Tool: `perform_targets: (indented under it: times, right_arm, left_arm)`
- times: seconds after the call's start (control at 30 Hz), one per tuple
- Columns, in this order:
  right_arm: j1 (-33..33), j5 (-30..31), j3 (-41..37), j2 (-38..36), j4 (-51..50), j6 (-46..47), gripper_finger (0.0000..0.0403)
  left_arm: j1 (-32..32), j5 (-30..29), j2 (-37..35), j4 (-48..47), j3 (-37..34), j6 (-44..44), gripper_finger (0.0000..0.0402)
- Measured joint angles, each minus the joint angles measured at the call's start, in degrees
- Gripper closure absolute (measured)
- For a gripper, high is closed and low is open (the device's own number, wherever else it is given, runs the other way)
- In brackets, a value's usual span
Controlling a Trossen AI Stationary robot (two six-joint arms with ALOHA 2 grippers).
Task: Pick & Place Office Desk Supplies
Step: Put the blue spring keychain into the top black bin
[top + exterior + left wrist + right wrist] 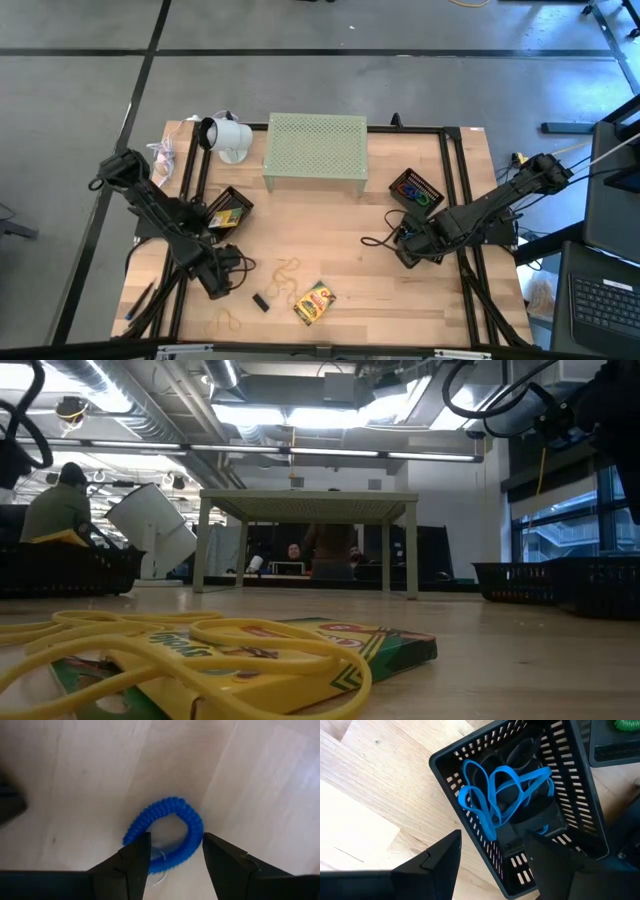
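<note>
left wrist view, left tool (172, 865) open astride blue coil ring (167, 832), right tool (490, 865) open above black mesh tray (570, 785)

On the table (400, 300), the perforated stand (315, 150) sits at the back centre, a mesh tray (228, 210) to its left and another (416, 190) right. Near the front edge lie rubber bands (287, 275), a crayon box (314, 302) just beside them (a coiled ring (167, 832) lies under the left gripper (175, 865)).
</note>
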Motion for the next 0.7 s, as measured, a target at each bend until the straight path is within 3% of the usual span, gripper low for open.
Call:
perform_targets:
  times: [0.3,0.63,0.7]
  right_arm:
    - [0.0,0.0,0.0,0.0,0.2,0.0,0.0191]
    - [0.0,0.0,0.0,0.0,0.2,0.0,0.0191]
    - [0.0,0.0,0.0,0.0,0.2,0.0,0.0191]
  left_arm:
    - [0.0,-0.9,-0.2,1.5,-2.6,0.0,0.0235]
    - [0.1,-1.1,-0.5,2.0,-1.9,2.9,0.0379]
    - [0.4,-1.1,-0.6,1.6,-1.1,4.1,0.0389]
